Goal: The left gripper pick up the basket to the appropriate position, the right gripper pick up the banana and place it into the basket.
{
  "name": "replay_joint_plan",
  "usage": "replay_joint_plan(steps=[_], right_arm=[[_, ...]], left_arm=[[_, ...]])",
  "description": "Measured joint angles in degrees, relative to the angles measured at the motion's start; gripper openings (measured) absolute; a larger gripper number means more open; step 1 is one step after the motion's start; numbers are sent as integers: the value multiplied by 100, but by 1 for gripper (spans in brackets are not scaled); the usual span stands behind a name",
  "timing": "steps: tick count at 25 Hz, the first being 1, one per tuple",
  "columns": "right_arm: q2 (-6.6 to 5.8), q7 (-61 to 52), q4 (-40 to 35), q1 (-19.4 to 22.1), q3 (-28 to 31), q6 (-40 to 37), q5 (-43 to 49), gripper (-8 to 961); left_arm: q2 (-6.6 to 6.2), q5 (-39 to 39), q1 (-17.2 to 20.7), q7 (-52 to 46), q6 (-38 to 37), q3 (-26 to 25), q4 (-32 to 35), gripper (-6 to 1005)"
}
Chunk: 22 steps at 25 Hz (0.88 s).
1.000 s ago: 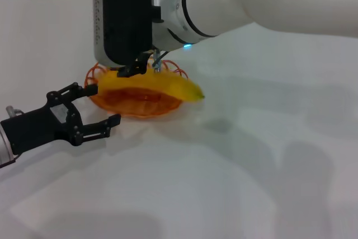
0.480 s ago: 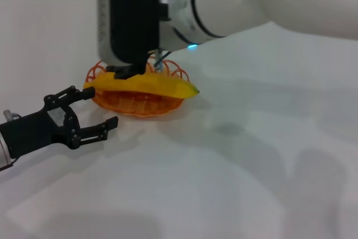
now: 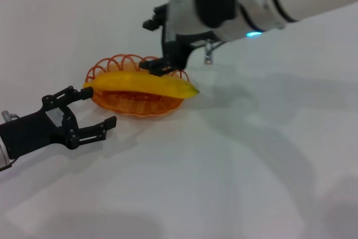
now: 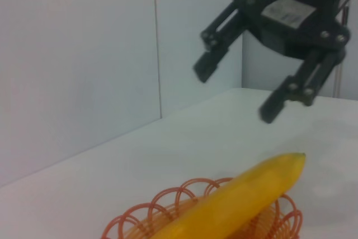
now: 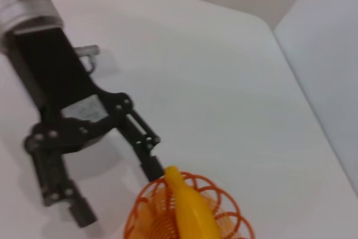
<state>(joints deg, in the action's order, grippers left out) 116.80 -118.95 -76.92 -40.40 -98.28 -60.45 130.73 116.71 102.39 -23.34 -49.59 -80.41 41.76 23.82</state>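
Left gripper (image 3: 94, 110): low over the table (image 3: 235, 172) at the left, fingers spread apart, holding nothing, one fingertip just beside the banana's end. Basket (image 3: 134, 103): orange wire, resting on the table right of it. Banana (image 3: 142, 84): lying across the basket, its dark tip past the rim. Right gripper (image 3: 152, 46): above the basket's far side, fingers apart, empty, clear of the banana.

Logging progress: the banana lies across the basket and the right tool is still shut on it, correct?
Not quite. The banana does lie across the basket, but the right tool is open and clear above it, as the left wrist view shows.
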Motion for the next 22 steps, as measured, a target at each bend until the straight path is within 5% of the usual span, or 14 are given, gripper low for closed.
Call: replay_joint_plan(steps=[13,22], right_arm=[[-14,1329,-225,879,1740,-1628,-1431,744],[-36,2298,899,1029,3025,-2325,-2096,743]], left_arm=[[10,-33,52,114,-28,-54,0,907],[20,-98,60,154,-52,-55,0,907]])
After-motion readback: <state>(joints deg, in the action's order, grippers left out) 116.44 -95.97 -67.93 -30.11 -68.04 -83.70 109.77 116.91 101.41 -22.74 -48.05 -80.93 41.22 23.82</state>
